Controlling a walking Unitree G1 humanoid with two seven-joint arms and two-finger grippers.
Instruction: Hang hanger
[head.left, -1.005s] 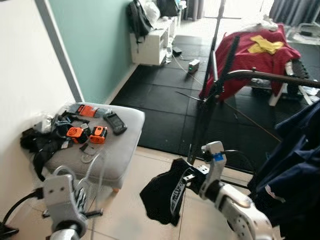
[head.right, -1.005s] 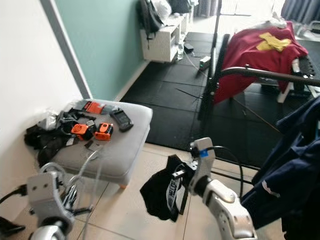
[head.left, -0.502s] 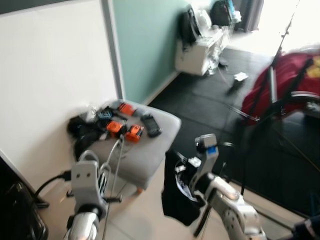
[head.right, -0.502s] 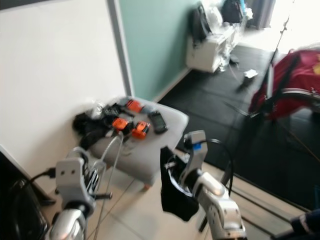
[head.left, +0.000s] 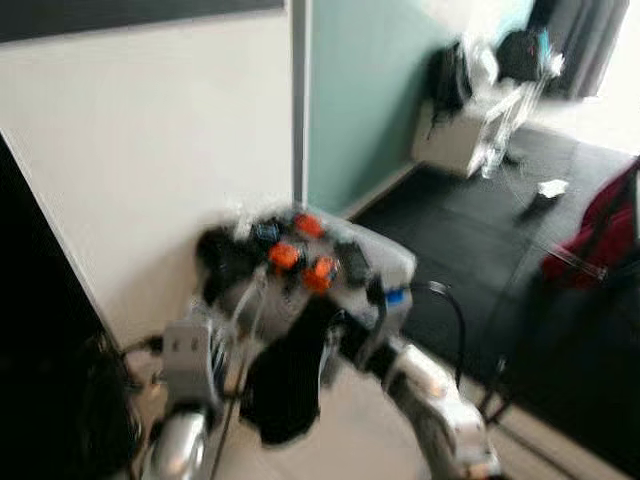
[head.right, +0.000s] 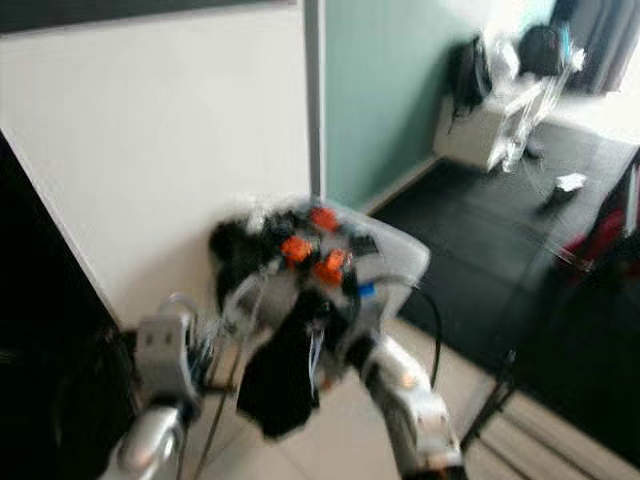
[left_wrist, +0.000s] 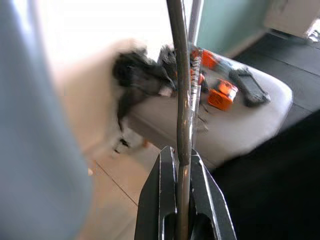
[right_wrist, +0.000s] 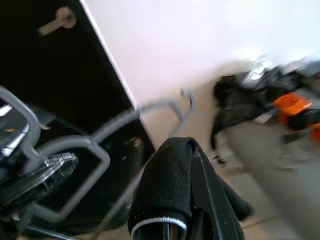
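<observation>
Hanging not done yet: our left hand (left_wrist: 182, 200) pinches the hanger (left_wrist: 181, 100) wire, right hand (right_wrist: 187, 200) clamps a black garment (right_wrist: 170, 185); no rail reached, views blurred.

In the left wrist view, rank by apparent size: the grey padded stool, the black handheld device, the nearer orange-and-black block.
1. Grey padded stool, by far the largest.
2. Black handheld device.
3. Nearer orange-and-black block, close to the device; blur makes that order unsure.
</observation>
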